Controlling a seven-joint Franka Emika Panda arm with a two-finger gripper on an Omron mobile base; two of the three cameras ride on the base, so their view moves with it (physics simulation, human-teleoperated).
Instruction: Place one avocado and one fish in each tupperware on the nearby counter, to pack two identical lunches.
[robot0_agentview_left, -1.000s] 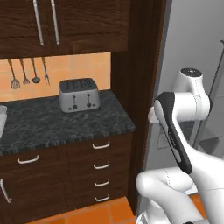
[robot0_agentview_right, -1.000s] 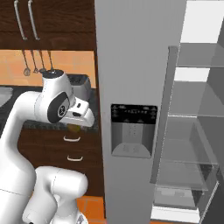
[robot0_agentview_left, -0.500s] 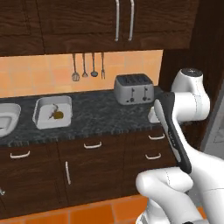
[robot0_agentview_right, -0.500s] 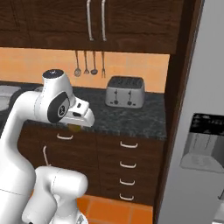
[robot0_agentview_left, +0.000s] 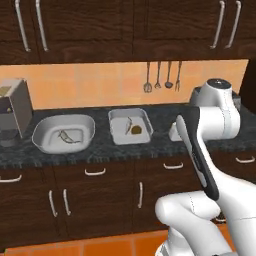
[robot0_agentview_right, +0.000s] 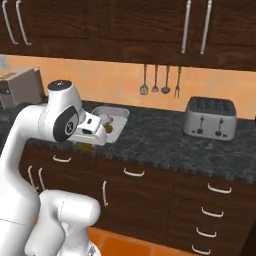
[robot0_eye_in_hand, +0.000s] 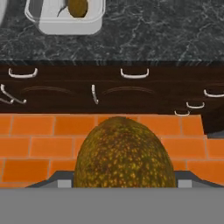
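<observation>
The gripper (robot0_eye_in_hand: 122, 186) is clamped on an avocado (robot0_eye_in_hand: 124, 153), a mottled brown-olive ball that sits between the two finger tips in the hand view and hides most of the gap between them. In the right base view the gripper (robot0_agentview_right: 95, 134) hangs at the near edge of the counter (robot0_agentview_right: 165, 145), above the dark drawer fronts, with a sliver of the avocado (robot0_agentview_right: 84, 147) showing beneath the white hand. Past the held fruit the hand view looks down on orange floor tiles (robot0_eye_in_hand: 39, 144), then the dark wooden drawers (robot0_eye_in_hand: 109, 92) with curved silver handles, then the marbled counter (robot0_eye_in_hand: 153, 30). On that counter stands a rectangular tupperware (robot0_eye_in_hand: 65, 24) holding a second avocado (robot0_eye_in_hand: 78, 7) beside a thin dark fish. The left base view shows this tupperware (robot0_agentview_left: 116, 136) with the second avocado (robot0_agentview_left: 136, 129) and the fish (robot0_agentview_left: 128, 124) lying inside it, just left of the arm. Farther left on the counter lies another tupperware (robot0_agentview_left: 40, 140), rounder at its corners, with a fish (robot0_agentview_left: 66, 136) in it. In the right base view a silver toaster (robot0_agentview_right: 210, 118) stands well to the right, and kitchen utensils (robot0_agentview_right: 155, 80) hang on the orange wall behind.
</observation>
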